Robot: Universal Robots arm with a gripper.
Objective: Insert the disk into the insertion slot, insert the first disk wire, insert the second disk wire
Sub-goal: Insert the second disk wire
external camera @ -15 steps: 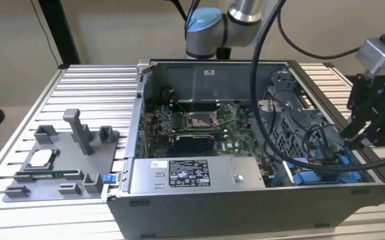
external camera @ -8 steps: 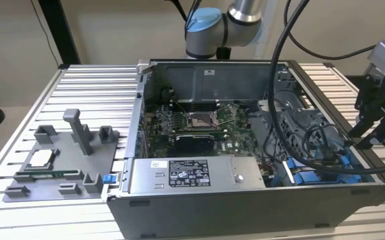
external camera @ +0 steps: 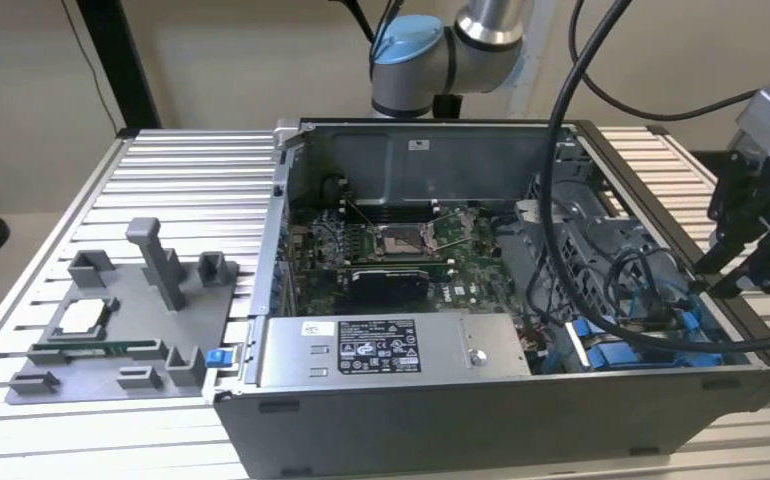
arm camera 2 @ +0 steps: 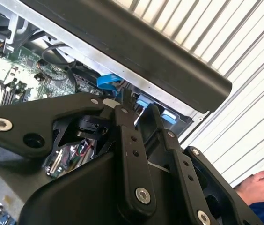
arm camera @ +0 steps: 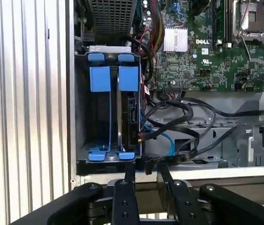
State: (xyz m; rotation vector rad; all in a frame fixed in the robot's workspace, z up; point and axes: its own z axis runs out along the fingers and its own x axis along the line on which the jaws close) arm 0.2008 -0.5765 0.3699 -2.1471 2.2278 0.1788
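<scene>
Hanging just outside the computer case (external camera: 492, 410) at its wall on the exterior view's right, the gripper (external camera: 732, 285) points down with its black linkage near upright. We see the arm (external camera: 472, 30) rising behind the case's far wall. In both wrist views the fingertips (arm camera: 130, 172) sit level with the case's rim (arm camera: 207, 176). They stand a narrow gap apart, and the pale rim shows through that gap. We see nothing clamped between them. A black plug (arm camera: 146, 164) lies just inside the case in line with the gap, and we cannot tell whether a fingertip touches it.

Inside the case's near corner sits the insertion slot (arm camera: 83, 117), a grey metal bay with blue tabs (arm camera: 99, 77). The disk (arm camera: 131, 117) stands on edge in the slot, in the lane farther from the case's wall, with its blue carrier tab (arm camera: 128, 77) at the far end. The lane against the case's wall is open only between the blue pieces at its two ends. Toward the case's middle, black cables (arm camera: 188, 122) and a blue cable (arm camera: 167, 140) crowd right up to the disk. Beyond them lie the motherboard (arm camera: 207, 61) and the silver power-supply box (external camera: 385, 350).

Outside the case the slatted table (external camera: 185, 170) runs flat along the wall. A person's hand (arm camera 2: 258, 185) rests on it, well apart from the case.
</scene>
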